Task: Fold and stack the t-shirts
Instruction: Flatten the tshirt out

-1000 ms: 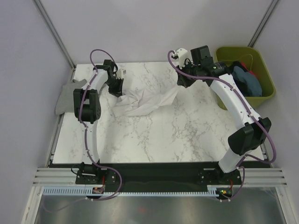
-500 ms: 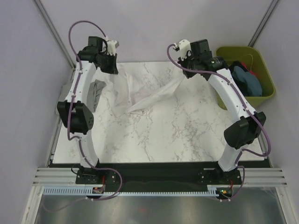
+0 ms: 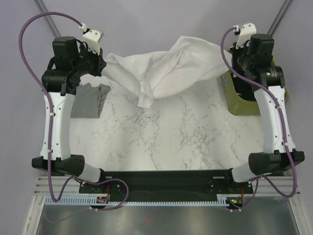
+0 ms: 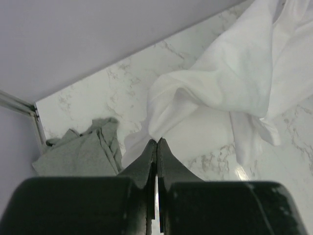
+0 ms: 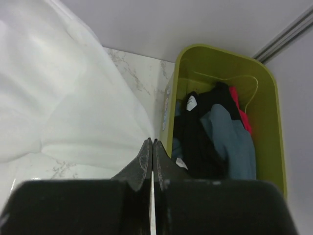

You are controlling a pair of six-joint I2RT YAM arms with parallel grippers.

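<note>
A large white t-shirt (image 3: 161, 68) hangs in the air, stretched between both raised arms above the back of the marble table. My left gripper (image 3: 103, 67) is shut on its left corner; the cloth (image 4: 215, 83) stretches right from the pinched tips (image 4: 157, 141). At the other end my right gripper (image 3: 230, 58) is shut on the right corner, the white cloth (image 5: 63, 98) spreading left from its tips (image 5: 152, 141). A grey t-shirt (image 3: 89, 99) lies crumpled at the table's left edge (image 4: 78, 152). Blue-teal (image 5: 230, 142) and dark (image 5: 195, 142) shirts sit in the bin.
The olive-green plastic bin (image 5: 266, 103) stands off the table's right side, partly behind my right arm (image 3: 274, 112); something red (image 5: 239, 110) lies in it too. The marble table (image 3: 181, 137) spreads below the hanging shirt. A metal post (image 3: 44, 10) runs along the back left.
Both arms have risen high and spread apart, lifting the white shirt off the table and stretching it out. The left gripper closed on its corner before the lift.
</note>
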